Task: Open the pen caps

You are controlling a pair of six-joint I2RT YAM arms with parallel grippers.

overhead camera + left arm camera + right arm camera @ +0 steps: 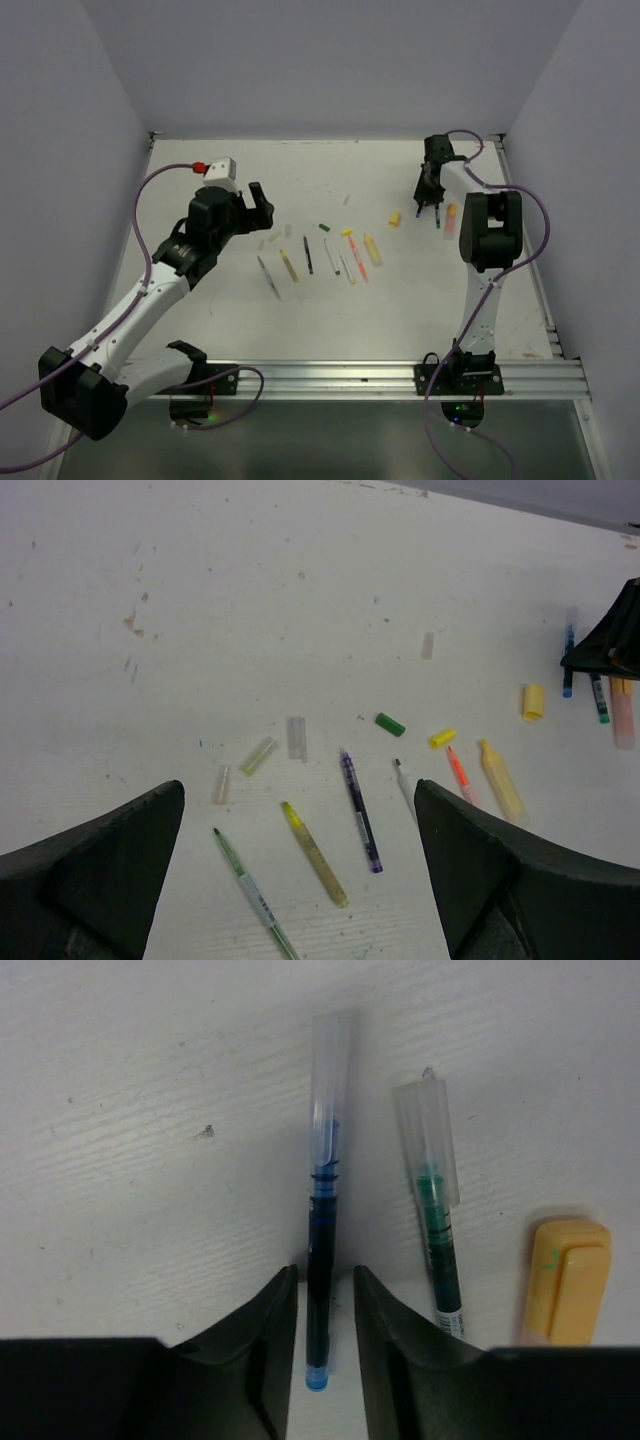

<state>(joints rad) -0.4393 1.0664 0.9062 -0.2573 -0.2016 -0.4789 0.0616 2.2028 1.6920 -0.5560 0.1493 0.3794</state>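
My right end effector (324, 1280), narrow, straddles the blue pen (320, 1230), clear cap (332, 1060) at twelve o'clock; my left end effector (300, 790) gapes wide. The green pen (437, 1230) has an unreadable label (452, 1315).

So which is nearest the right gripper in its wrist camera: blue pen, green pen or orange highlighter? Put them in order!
1. Blue pen, between the right gripper fingers.
2. Green pen, next over, toward the picture's right.
3. Orange highlighter, at the far right edge.
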